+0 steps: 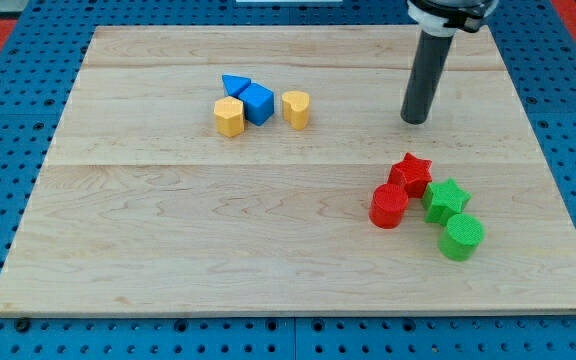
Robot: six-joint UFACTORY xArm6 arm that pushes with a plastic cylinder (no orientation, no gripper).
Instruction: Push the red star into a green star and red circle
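The red star (411, 173) lies at the view's right of the wooden board, touching the red circle (389, 206) below-left of it and the green star (446, 199) to its lower right. A green circle (461, 237) sits just below the green star. My tip (414, 120) stands on the board above the red star, a short gap away, touching no block.
A second cluster lies at the view's upper middle: a blue triangle (235, 84), a blue cube (257, 103), a yellow hexagon (229, 117) and a yellow heart-like block (296, 108). The board (168, 250) is edged by a blue pegboard.
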